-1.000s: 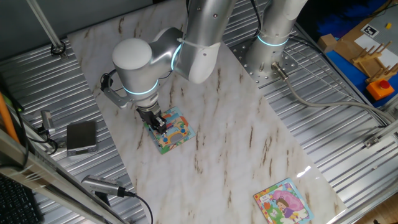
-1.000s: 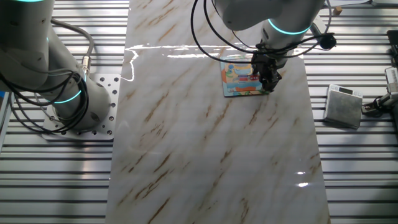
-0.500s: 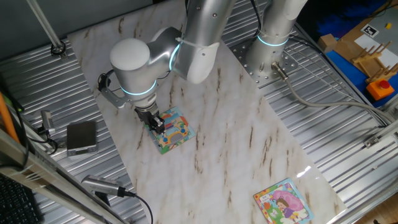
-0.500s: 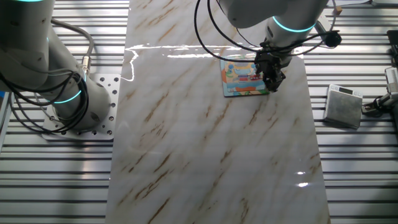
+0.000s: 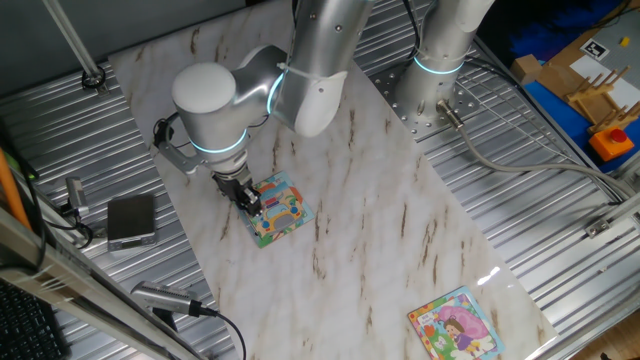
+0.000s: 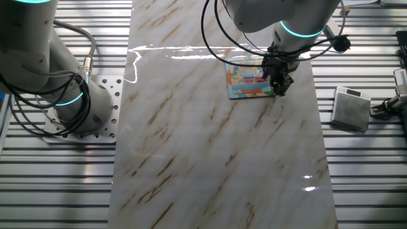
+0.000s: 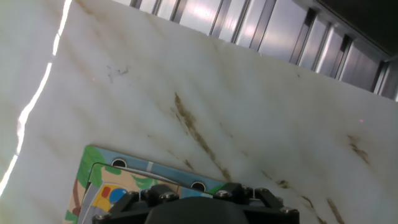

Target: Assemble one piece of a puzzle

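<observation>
One arm leaned over the marble table (image 5: 380, 230), its gripper (image 5: 249, 200) down at the edge of the puzzle (image 5: 277, 210), near the slab's corner. I could not tell whether the jaws were parted or held the piece; the black fingers (image 6: 280, 84) hid it.
</observation>
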Controlling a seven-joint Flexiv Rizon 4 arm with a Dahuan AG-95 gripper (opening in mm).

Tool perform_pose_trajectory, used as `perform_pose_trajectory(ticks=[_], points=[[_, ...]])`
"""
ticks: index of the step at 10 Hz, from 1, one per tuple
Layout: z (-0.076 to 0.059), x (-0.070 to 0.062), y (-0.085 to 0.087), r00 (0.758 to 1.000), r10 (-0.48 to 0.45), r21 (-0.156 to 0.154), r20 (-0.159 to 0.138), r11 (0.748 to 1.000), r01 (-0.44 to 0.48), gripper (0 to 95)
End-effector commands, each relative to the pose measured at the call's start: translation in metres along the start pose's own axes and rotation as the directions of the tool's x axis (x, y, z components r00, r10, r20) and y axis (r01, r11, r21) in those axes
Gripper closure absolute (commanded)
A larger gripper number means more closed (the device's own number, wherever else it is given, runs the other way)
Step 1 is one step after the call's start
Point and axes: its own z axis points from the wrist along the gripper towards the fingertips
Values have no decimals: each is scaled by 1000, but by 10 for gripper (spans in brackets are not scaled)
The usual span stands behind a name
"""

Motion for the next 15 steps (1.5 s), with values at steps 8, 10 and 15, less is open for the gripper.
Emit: perform_pose_trajectory(ticks=[8,10,15], points=[[-4,9,-1,1000,-4,1,-7,1000,4,380],[-4,16,-1,1000,-8,1,-7,1000,8,380],[4,23,1,1000,-11,7,0,1000,11,380]])
